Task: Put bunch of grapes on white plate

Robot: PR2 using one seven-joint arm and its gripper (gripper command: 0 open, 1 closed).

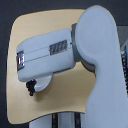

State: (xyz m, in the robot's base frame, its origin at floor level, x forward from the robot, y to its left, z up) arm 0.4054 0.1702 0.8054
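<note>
The bunch of grapes and the white plate are both out of view. My arm fills most of the exterior view: a large white shoulder housing (100, 45) on the exterior view's right and a white arm segment (45, 55) reaching towards the exterior view's left. Under that segment sits a rounded white part (44, 82) with a small dark piece (32, 88) at its tip. No fingers show, and the arm may hide whatever lies beneath it.
A light wooden table (55, 102) with rounded corners lies under the arm. Its near edge curves along the bottom, with dark floor (5, 60) beyond the edge on the exterior view's left. White robot structure (62, 121) shows below the table edge.
</note>
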